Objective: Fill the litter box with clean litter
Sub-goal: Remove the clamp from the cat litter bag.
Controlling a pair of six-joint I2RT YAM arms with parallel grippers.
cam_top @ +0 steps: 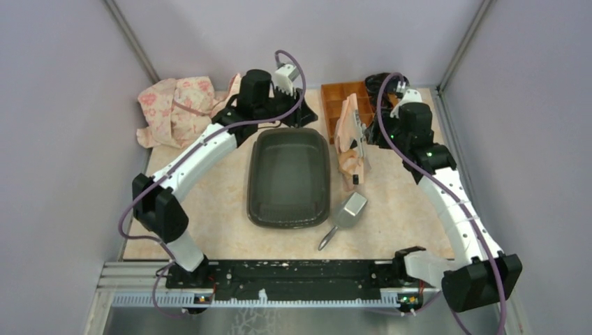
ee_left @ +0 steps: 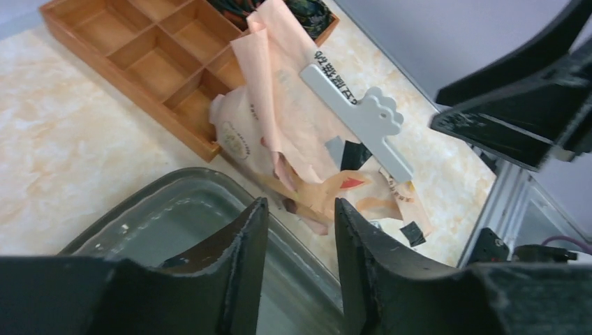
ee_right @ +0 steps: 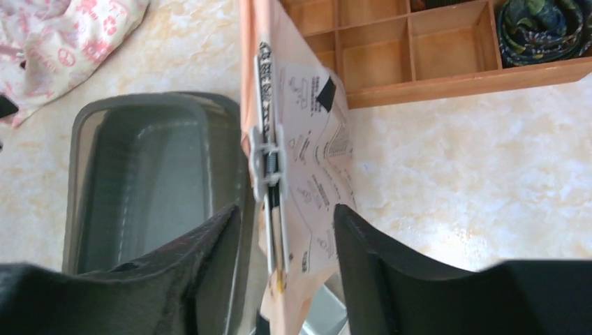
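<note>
The litter box is a dark shallow tray in the middle of the table, and it looks bare inside. No clean litter shows in any view. A peach-pink printed bag stands at the tray's right rim, its top held by a grey clip. My left gripper hangs open over the tray's far rim, with nothing between its fingers. My right gripper is open, and its fingers point at the bag's clipped edge, just short of it.
An orange compartmented organiser sits at the back, right behind the bag. A grey metal scoop lies by the tray's near right corner. A pink printed cloth is bunched at the back left. Grey walls close in both sides.
</note>
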